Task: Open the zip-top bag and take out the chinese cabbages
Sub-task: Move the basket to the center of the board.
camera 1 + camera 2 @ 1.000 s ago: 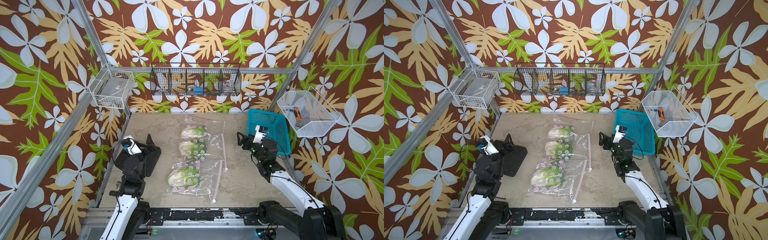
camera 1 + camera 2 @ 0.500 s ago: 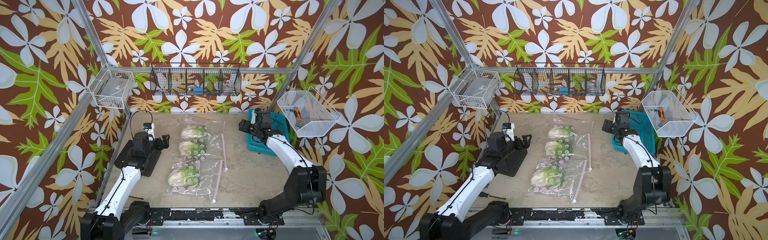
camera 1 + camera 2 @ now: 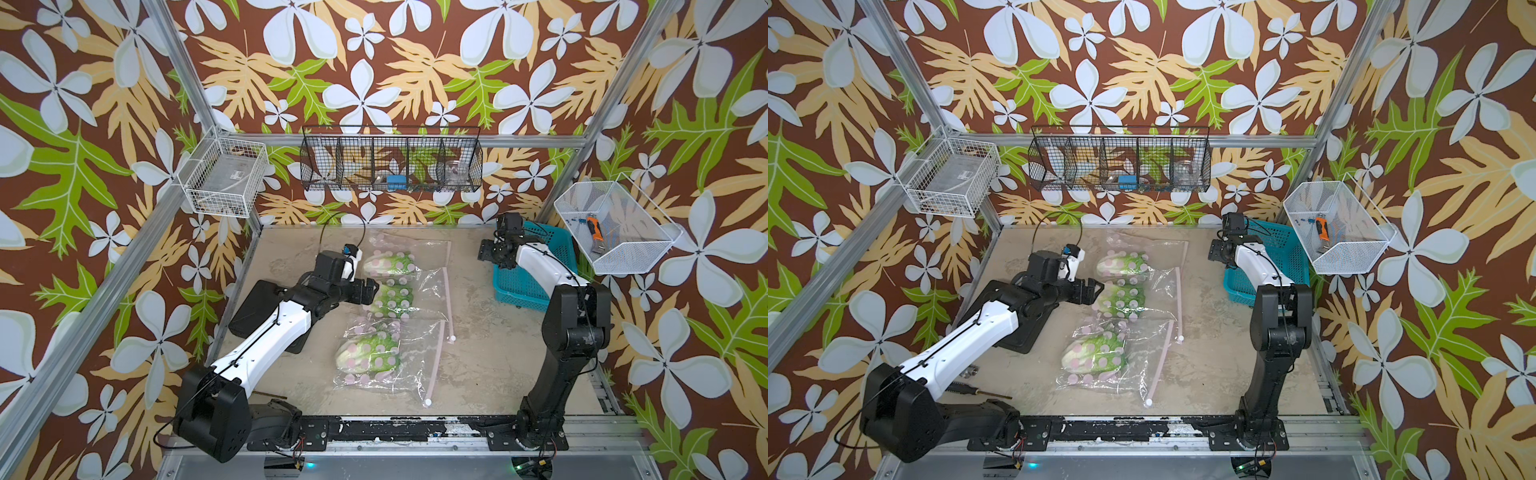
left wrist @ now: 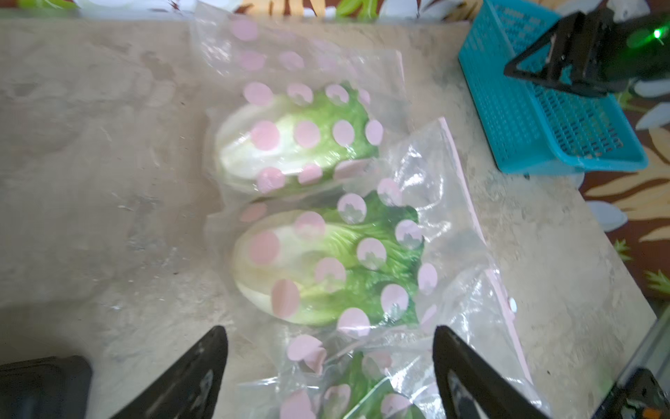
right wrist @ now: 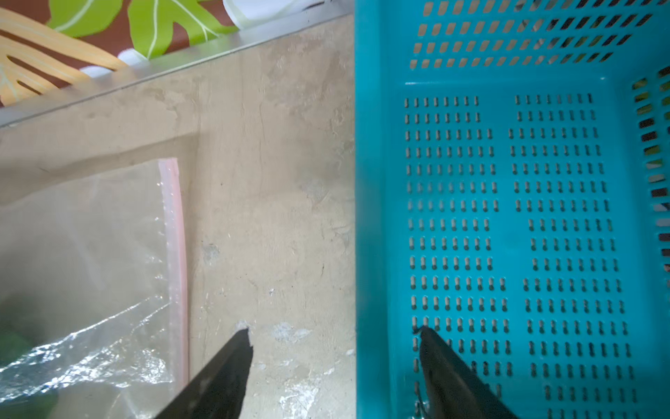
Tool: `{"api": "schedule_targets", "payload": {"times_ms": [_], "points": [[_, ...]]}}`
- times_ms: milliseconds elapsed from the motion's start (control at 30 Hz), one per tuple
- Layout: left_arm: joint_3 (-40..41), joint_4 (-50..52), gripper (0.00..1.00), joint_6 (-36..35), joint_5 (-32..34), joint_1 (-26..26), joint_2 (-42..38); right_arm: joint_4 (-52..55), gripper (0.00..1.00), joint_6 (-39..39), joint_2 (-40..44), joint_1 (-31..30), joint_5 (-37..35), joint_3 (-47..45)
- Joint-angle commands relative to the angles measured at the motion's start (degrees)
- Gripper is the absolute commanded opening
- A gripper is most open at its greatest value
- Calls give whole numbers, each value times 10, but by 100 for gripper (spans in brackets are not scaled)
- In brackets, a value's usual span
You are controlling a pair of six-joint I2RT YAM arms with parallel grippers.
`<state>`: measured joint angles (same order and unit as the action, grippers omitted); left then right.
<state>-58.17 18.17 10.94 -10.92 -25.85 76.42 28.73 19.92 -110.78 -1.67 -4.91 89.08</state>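
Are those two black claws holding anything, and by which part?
Nothing is held. The left gripper hangs open by the bagged chinese cabbages, and the right gripper is open over the rim of the blue basket.

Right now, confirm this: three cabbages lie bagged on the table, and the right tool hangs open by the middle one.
Wrong arm: it is the left tool that hangs open by the middle cabbage, as both top views show. The right tool is open too, but at the basket. The rest stands.
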Motion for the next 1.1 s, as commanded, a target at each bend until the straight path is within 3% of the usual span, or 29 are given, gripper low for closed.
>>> {"api": "schedule_targets", "payload": {"times_ms": [0,533,1067], "points": [[-1,26,89,-6,15,-34,10,4,69,-14,6,0,-15,-20],[28,28,84,11,48,-54,0,-3,2,-30,72,-1,8,-155],[79,29,83,106,33,-67,-92,2,0,66,326,-93,61,-400]]}}
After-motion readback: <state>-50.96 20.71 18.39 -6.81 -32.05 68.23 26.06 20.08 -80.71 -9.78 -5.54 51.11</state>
